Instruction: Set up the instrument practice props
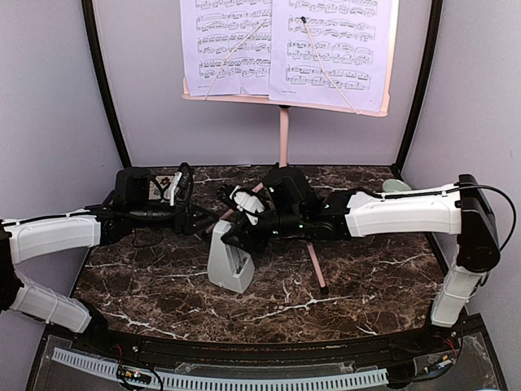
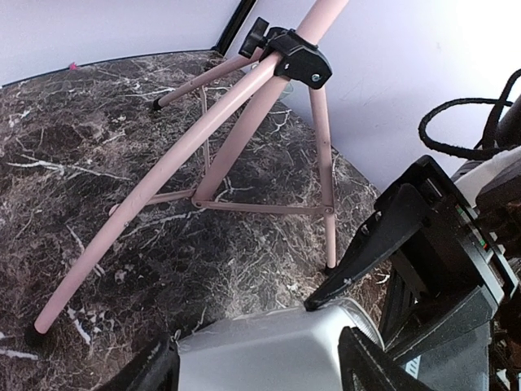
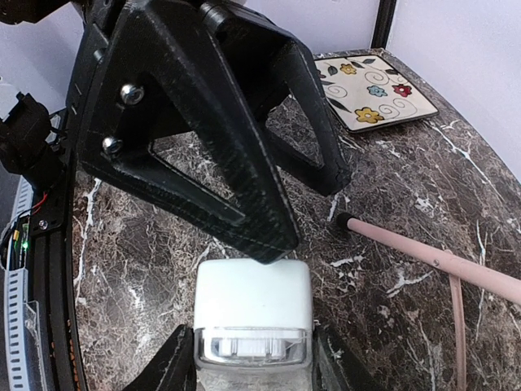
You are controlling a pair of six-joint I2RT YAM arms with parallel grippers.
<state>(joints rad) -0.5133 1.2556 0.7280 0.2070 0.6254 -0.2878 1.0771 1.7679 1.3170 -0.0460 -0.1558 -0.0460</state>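
The pink music stand [image 1: 284, 134] stands at the back, its plate [image 1: 285, 99] carrying white sheet-music pages [image 1: 326, 49]. Its tripod legs show in the left wrist view [image 2: 236, 147]. The light-grey pyramid metronome [image 1: 230, 269] stands on the marble table in front of the stand. My left gripper [image 1: 213, 226] and right gripper [image 1: 236, 238] meet at its top. In the left wrist view the left gripper [image 2: 260, 366] flanks the metronome [image 2: 269, 342]. In the right wrist view the right gripper [image 3: 252, 366] flanks the metronome's clear-covered end [image 3: 252, 346].
A floral-patterned tile [image 3: 376, 91] lies at the back left of the table. A pale-green bowl [image 1: 396, 186] sits at the back right behind my right arm. One stand leg [image 1: 316, 265] reaches forward to the right of the metronome. Purple walls enclose the table.
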